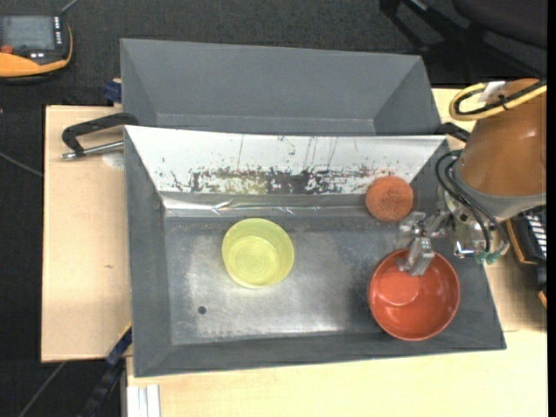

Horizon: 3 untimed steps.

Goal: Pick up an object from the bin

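Over the red bowl (419,309) hangs the tool (416,254), orange ball (388,198) near.

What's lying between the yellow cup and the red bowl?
Nothing: in the camera view, the bin floor between the yellow cup and the red bowl is bare.

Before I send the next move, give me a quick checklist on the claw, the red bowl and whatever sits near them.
1. Claw placed at the red bowl, at its back rim: ok.
2. Red bowl upright, in the front right corner: ok.
3. Orange ball apart from the bowl, against the back wall: ok.
4. Yellow cup well to the left, out of the claw's way: ok.
5. Bowl actually gripped: cannot tell.
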Tool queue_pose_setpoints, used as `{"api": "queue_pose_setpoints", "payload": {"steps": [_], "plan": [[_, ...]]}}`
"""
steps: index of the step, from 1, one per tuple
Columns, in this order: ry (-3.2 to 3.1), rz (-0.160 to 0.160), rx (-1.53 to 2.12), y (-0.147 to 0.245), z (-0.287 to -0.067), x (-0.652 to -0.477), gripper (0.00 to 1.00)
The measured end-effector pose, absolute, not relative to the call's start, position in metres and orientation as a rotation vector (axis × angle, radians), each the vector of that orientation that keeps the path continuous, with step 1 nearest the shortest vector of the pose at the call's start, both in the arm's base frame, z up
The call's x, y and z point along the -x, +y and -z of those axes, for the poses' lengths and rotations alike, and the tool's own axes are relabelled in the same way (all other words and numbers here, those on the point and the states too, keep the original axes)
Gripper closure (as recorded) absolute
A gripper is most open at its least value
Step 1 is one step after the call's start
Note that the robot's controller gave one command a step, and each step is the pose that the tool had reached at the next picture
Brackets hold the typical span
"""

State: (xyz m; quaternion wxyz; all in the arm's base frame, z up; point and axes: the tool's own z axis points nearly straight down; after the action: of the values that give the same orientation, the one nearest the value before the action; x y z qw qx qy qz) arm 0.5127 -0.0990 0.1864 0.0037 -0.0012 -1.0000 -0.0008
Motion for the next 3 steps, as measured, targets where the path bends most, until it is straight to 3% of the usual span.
{"api": "queue_pose_setpoints", "payload": {"steps": [1, 2, 3], "plan": [[-3.116, 0.007, -0.401, -0.05, -0.177, -0.556, 0.0], [-3.115, 0.004, -0.398, -0.051, -0.178, -0.556, 1.0], [-3.13, -0.004, -0.4, -0.099, -0.293, -0.555, 1.0]]}}
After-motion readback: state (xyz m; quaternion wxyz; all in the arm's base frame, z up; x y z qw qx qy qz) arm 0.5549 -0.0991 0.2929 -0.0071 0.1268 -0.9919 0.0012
